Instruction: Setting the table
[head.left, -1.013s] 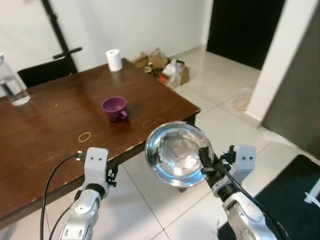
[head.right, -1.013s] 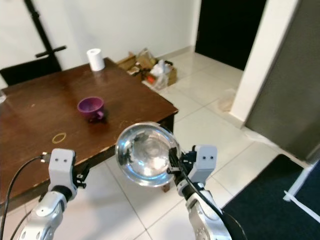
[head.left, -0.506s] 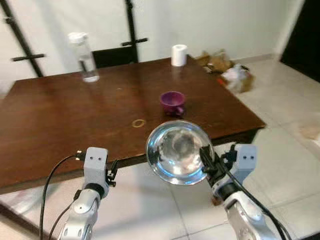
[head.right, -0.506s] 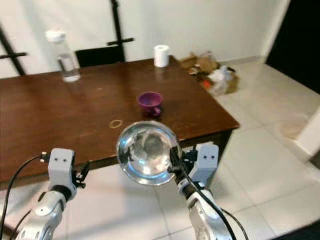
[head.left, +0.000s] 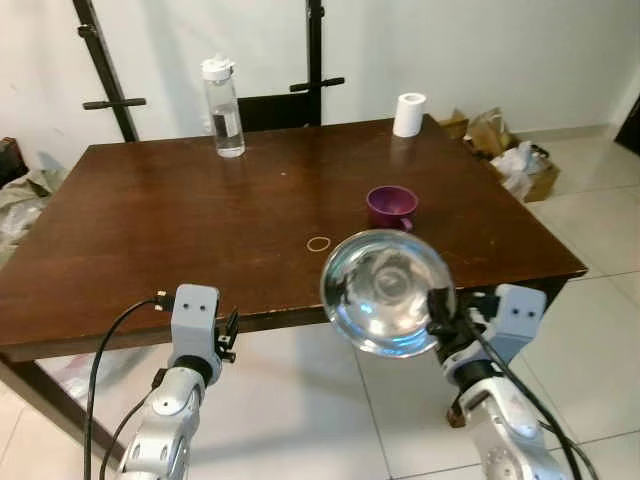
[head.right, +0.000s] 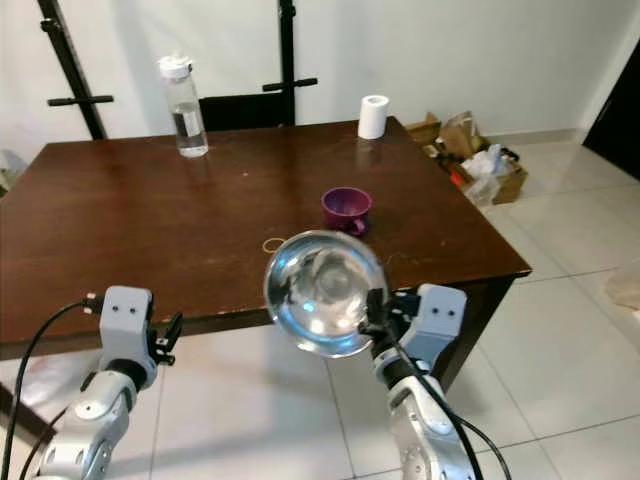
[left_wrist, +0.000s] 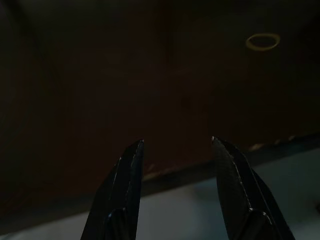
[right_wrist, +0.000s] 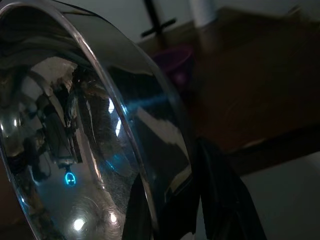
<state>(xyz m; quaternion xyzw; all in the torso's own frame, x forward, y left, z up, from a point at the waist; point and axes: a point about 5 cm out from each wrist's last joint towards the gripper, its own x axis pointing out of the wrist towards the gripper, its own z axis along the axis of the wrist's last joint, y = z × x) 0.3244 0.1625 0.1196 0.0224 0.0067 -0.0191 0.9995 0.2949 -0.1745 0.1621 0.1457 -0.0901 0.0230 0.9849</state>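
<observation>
Most of the table (head.left: 150, 230) lies bare; purple cup (head.left: 392, 206), bottle (head.left: 225, 107) and paper roll (head.left: 408, 114) stand apart.

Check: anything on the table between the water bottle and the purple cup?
Bare wood between water bottle and purple cup, per both eye views; the small ring lies nearer the robot.

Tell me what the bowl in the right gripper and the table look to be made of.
Bowl: polished metal, likely stainless steel, with mirror-like reflections. Table: dark brown wood or veneer with a glossy finish; pale chips show along its near edge.
</observation>
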